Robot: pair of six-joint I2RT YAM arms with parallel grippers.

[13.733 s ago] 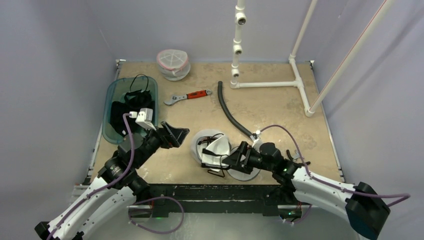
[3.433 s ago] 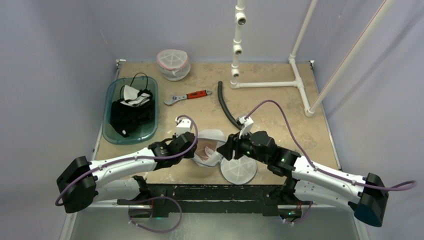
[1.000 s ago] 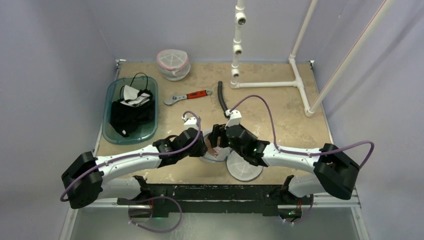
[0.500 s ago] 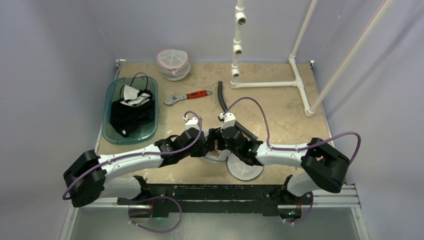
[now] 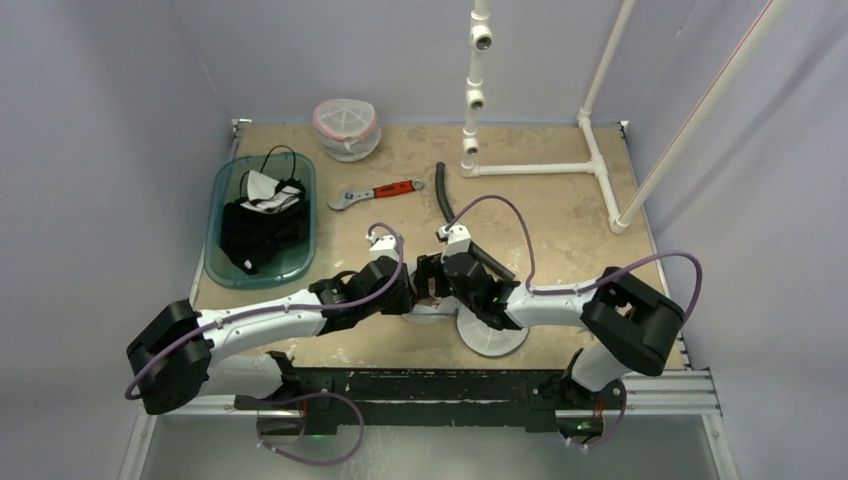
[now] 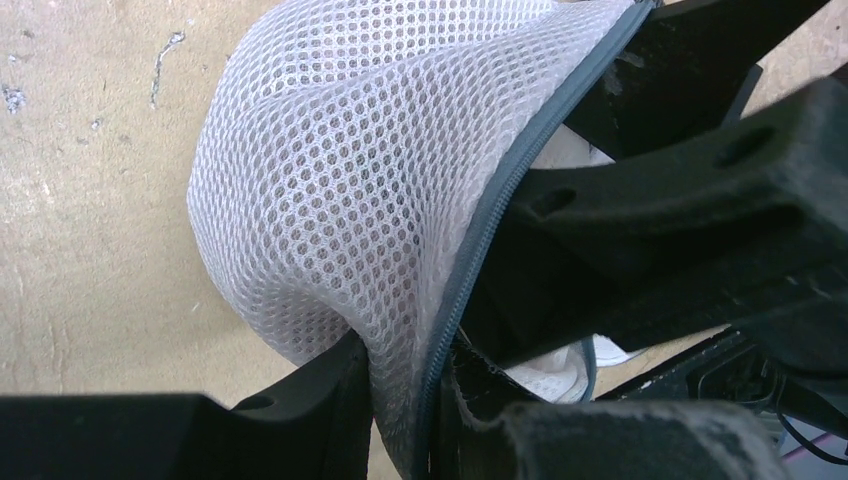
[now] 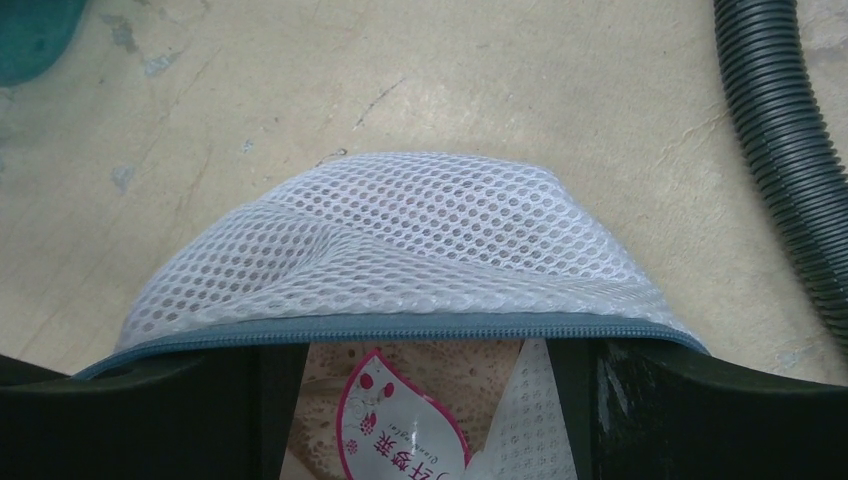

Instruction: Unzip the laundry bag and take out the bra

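Observation:
The laundry bag is a round white mesh pouch with a grey zipper, lying unzipped near the table's front; its flap lies to the right. My left gripper is shut on the bag's zipper rim, pinching the mesh between its fingers. My right gripper is open, its fingers spread wide just inside the bag's mouth. Between them shows the beige bra with a pink-and-white tag. I cannot tell whether the fingers touch the bra.
A teal bin holding black garments sits at the left. A second mesh bag stands at the back. A red-handled wrench, a black corrugated hose and a white pipe frame lie beyond the bag.
My right gripper has pushed a little further left into the bag's mouth and its jaws are wide open. The left gripper has closed on the rim.

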